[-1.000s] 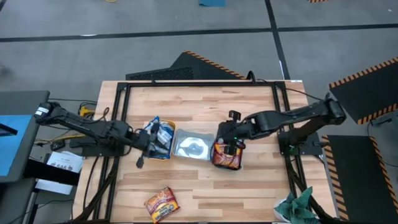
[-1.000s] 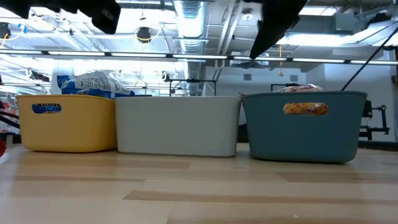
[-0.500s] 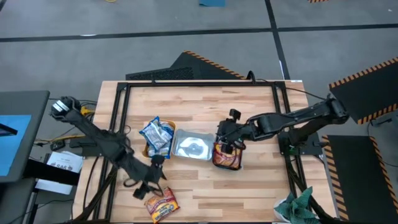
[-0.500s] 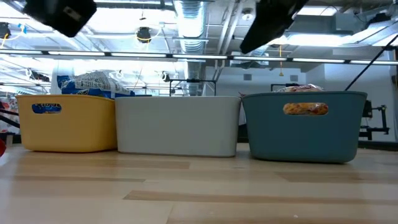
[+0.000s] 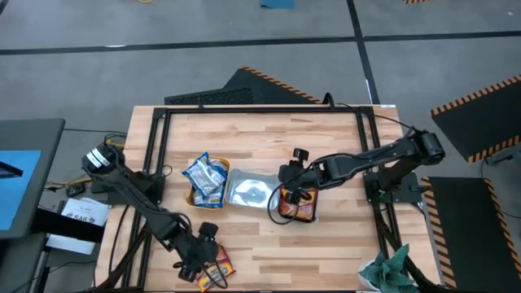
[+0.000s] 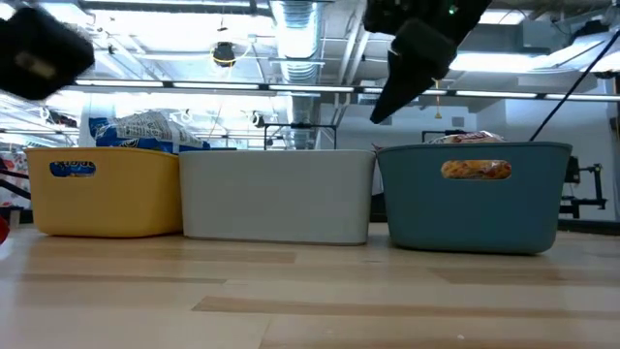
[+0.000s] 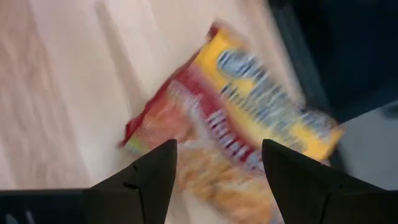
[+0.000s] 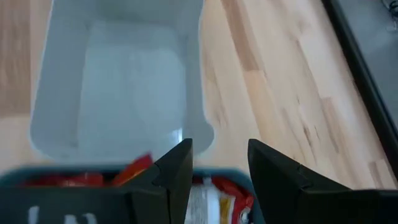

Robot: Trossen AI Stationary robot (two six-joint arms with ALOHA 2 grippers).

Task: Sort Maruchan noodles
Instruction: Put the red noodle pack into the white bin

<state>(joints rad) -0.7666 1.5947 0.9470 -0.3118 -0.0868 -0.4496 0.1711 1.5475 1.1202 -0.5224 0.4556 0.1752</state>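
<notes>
A red-orange Maruchan noodle packet [image 5: 221, 265] [image 7: 236, 130] lies flat on the wood near the table's front edge. My left gripper [image 5: 203, 262] [image 7: 217, 180] hovers open just over it, one finger on either side; the view is blurred and I cannot tell if they touch. Blue-and-white packets [image 5: 203, 176] lie piled in the orange tray [image 5: 192, 197]. Red-orange packets [image 5: 298, 207] lie in the teal tray [image 6: 475, 199]. My right gripper [image 5: 285, 190] [image 8: 217, 168] stands open above the teal tray's edge next to the light grey tray [image 8: 118, 93], nothing between its fingers.
The three trays stand in a row across the table's middle: orange [image 6: 107, 194], light grey, teal. A green cloth [image 5: 391, 268] lies off the table's near right corner. Bare wood shows in front of and behind the trays.
My left gripper has swung away from the orange tray toward the table's near edge and come down over the red-orange packet. The blue-and-white packets stay in the orange tray. My right gripper has shifted a little toward the light grey tray and dropped slightly.
</notes>
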